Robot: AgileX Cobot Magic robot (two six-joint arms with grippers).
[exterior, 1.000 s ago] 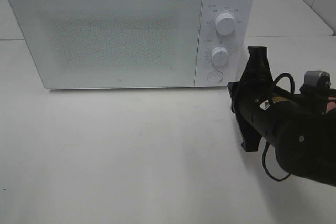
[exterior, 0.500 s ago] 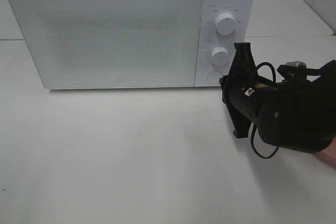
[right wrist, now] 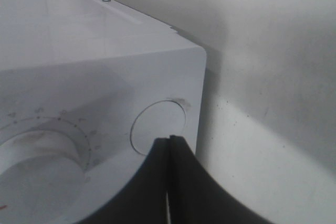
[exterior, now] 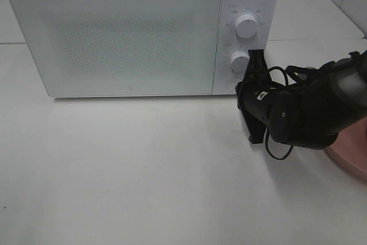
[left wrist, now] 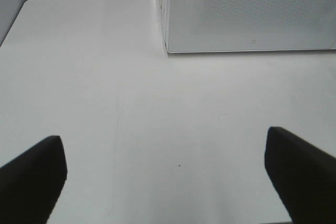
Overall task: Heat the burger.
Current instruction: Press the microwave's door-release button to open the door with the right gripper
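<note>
White counter point(exterior: 143, 170) under a pale wall; far left, the left gripper point(left wrist: 164, 153) hovers spread wide and empty, just off the front left corner of the microwave point(exterior: 126, 38), whose door is closed. On the panel to the right of the door sit an upper knob point(exterior: 246, 25), a lower knob point(exterior: 239, 61) and a round button point(right wrist: 157, 127); the right gripper point(right wrist: 169, 142), pinched fully closed on nothing, points at that button from just in front. A pink plate point(exterior: 351, 156) peeks out at the far right behind the arm; the burger shows in no view.

Likely risks: the narrow closed tips could skid off the button's rim, nudge the lower knob, or shove the microwave back; a door springing open might swing toward the left gripper.

Count: one microwave, two knobs, one button, two grippers, one plate, no visible burger.
</note>
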